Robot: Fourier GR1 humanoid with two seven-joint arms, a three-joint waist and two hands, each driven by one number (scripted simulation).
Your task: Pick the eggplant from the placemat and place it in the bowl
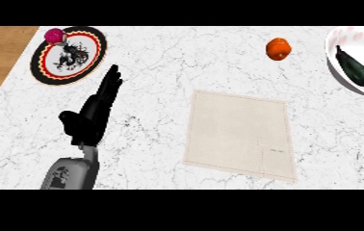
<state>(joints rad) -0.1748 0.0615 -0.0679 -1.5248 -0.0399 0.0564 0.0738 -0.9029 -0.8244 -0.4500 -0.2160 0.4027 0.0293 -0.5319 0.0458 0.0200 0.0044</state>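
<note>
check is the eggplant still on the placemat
No, the eggplant lies in the bowl at the right edge, and the placemat has nothing on it.

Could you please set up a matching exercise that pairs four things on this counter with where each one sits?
Things:
1. eggplant
2. orange fruit
3. pink ball
4. placemat

Places:
A. on the rim of the patterned plate, far left
B. lying in the white bowl at the right edge
C. flat on the marble counter, middle, with nothing on it
D. alone on the counter, just left of the bowl

Pairs: 1-B, 2-D, 3-A, 4-C

The left hand rests open at the lower left.
</note>
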